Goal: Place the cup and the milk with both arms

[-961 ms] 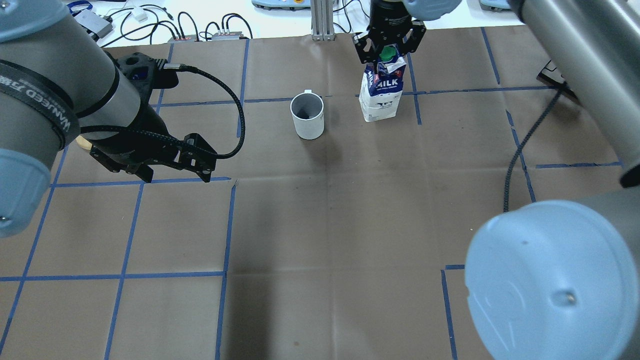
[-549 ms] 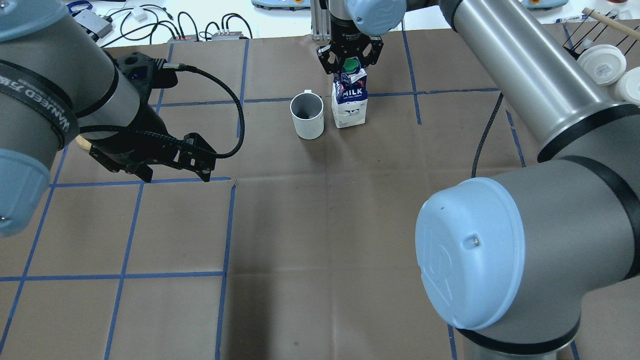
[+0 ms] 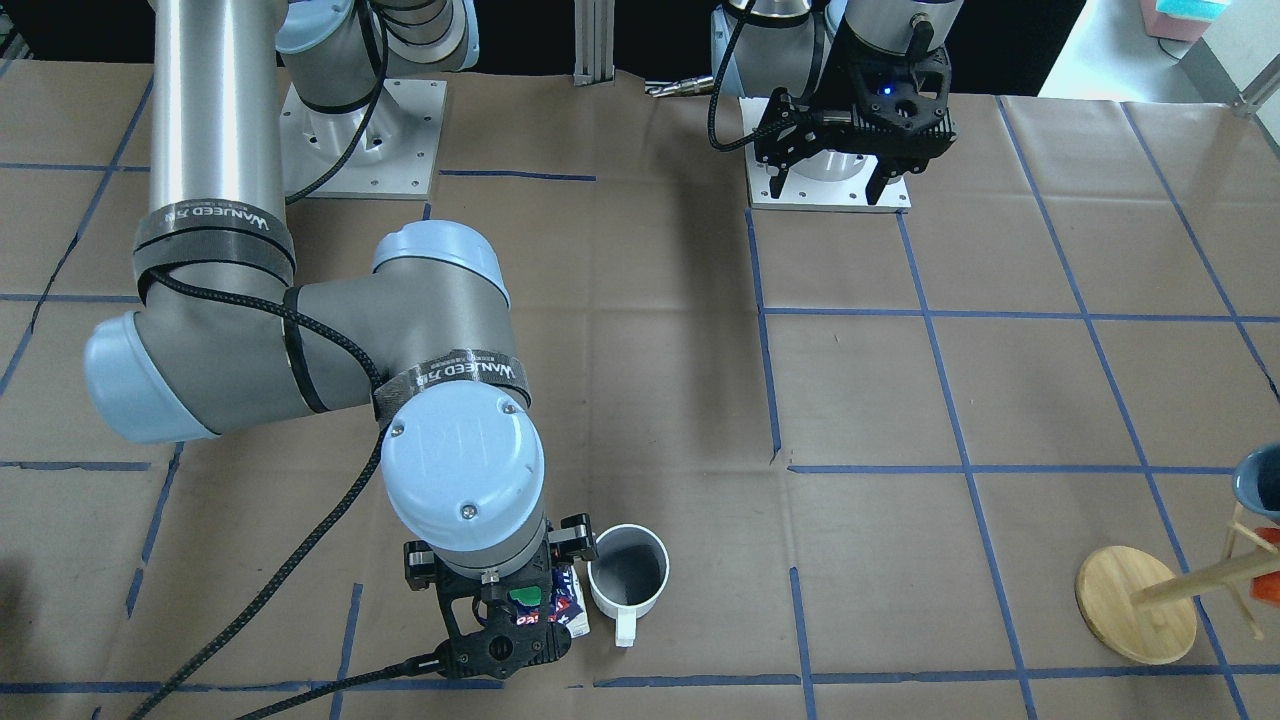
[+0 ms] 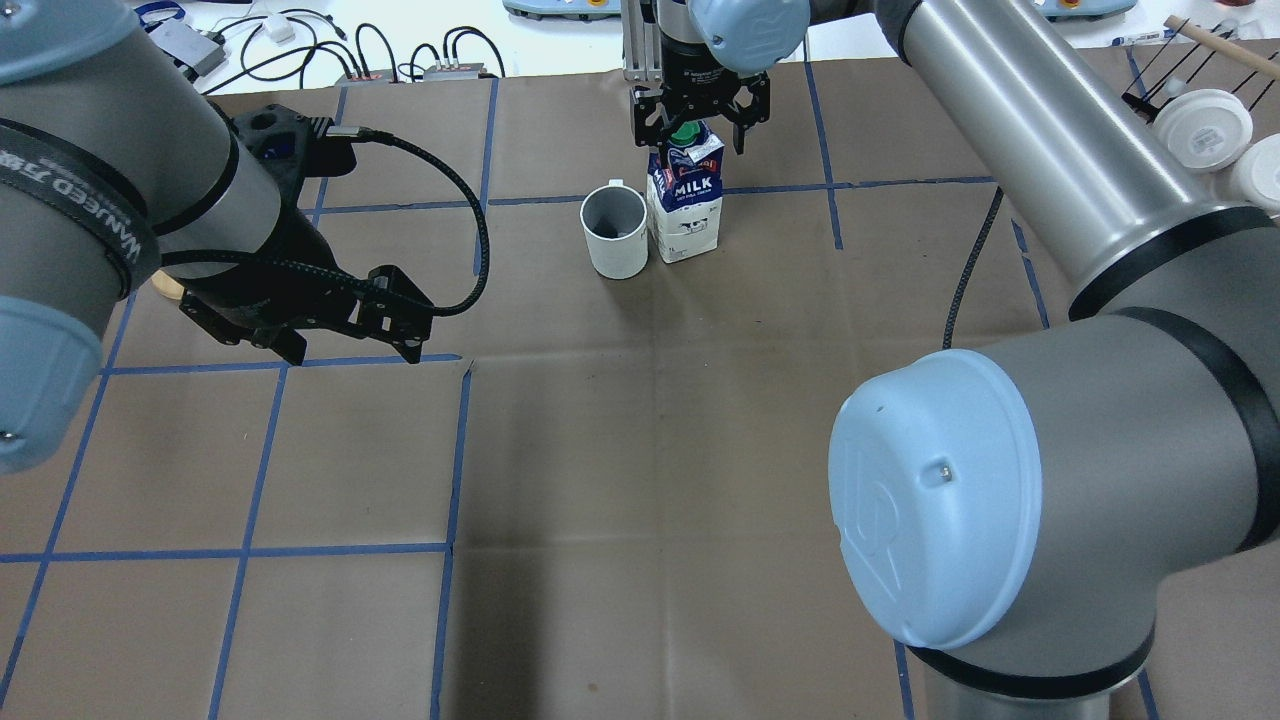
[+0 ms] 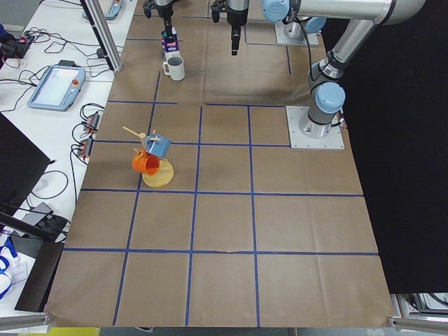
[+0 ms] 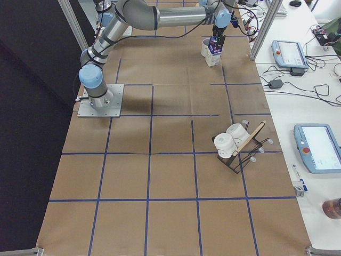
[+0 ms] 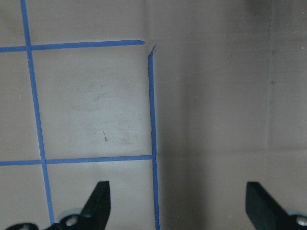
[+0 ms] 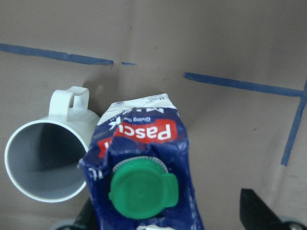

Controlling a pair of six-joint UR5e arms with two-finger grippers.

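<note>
The milk carton stands upright on the brown paper, its side right against the white cup. Both show in the front view, milk and cup. My right gripper hangs directly over the carton's green cap. Its jaws are open: one finger stands well clear of the carton, the other is close to its side. My left gripper is open and empty, hovering over bare paper far to the left of the cup; its fingers are spread wide.
A wooden mug tree with an orange and a blue mug stands towards the robot's left end of the table. A black rack with white cups is at the right. An aluminium post stands at the far edge of the table, behind the carton.
My right arm moved the milk carton leftwards until it stood against the cup, and the jaws spread off it. The left arm and the cup have not moved.
</note>
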